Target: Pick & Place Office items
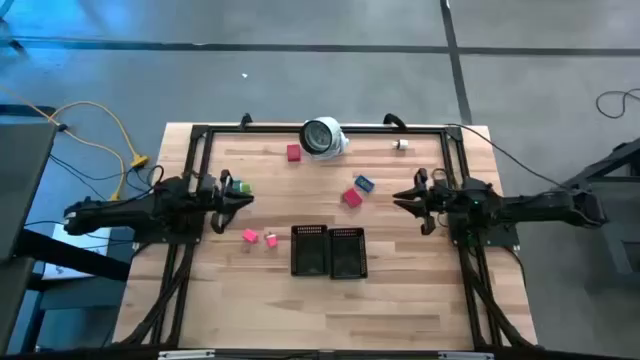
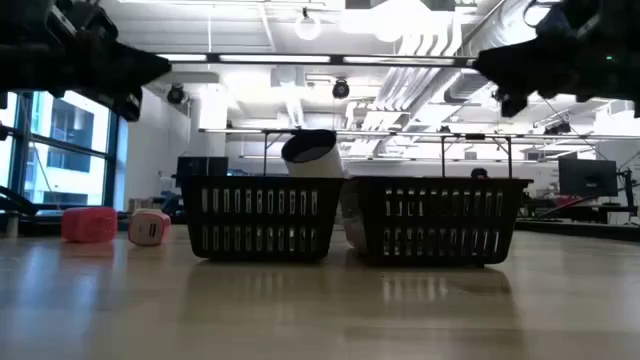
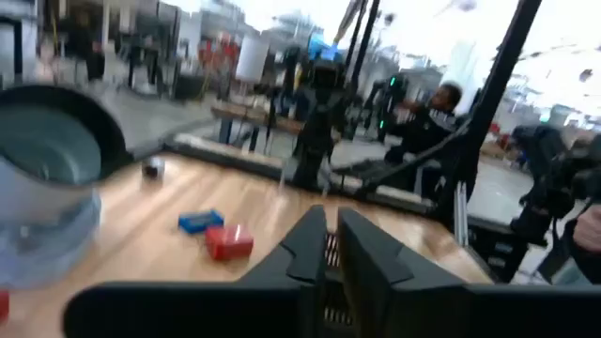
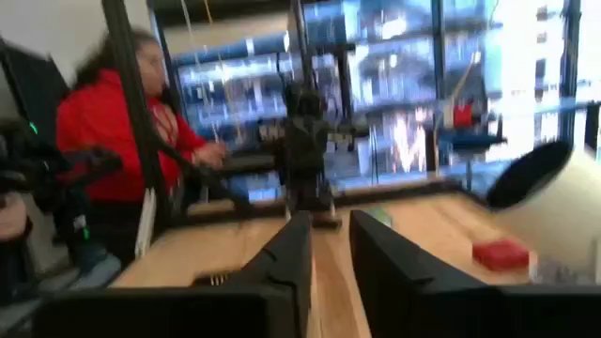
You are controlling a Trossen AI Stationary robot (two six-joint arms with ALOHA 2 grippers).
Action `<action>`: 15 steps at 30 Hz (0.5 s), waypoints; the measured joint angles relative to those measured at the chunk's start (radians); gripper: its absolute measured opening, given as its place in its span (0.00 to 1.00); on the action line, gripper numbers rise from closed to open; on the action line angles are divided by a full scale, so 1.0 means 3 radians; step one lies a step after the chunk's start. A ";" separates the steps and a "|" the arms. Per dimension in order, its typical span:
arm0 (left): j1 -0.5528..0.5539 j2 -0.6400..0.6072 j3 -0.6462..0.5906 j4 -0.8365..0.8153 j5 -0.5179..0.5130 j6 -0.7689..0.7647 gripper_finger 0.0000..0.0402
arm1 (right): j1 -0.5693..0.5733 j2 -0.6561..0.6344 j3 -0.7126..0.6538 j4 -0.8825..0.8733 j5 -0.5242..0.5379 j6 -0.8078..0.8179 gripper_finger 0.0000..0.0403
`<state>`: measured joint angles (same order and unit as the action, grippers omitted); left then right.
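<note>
On your bench you have two black mesh trays, one round white-and-grey object, and seven small pieces: two pink, two red, one blue, one green, one white.

Overhead down, low level; share trays, wrists blurry.
</note>
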<state>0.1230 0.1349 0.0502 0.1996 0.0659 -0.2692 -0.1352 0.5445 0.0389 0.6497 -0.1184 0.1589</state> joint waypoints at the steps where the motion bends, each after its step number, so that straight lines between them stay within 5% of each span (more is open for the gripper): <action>1: 0.0000 0.0093 0.0001 0.0035 -0.0007 -0.0056 0.12 | -0.0001 0.0135 0.0055 0.0047 -0.0038 -0.0012 0.21; 8: -0.0151 0.0816 0.0000 0.0518 0.0025 -0.0309 0.28 | 0.0001 0.1049 0.0420 0.0106 -0.0252 -0.0022 0.40; 15: -0.0418 0.1443 0.0000 0.1305 0.0034 -0.0221 0.30 | 0.0015 0.1483 0.0647 0.0273 -0.0404 -0.0120 0.50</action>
<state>-0.0025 0.5677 0.0503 0.5911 0.0761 -0.3354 -0.1309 0.9893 0.2330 0.7316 -0.2395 0.1228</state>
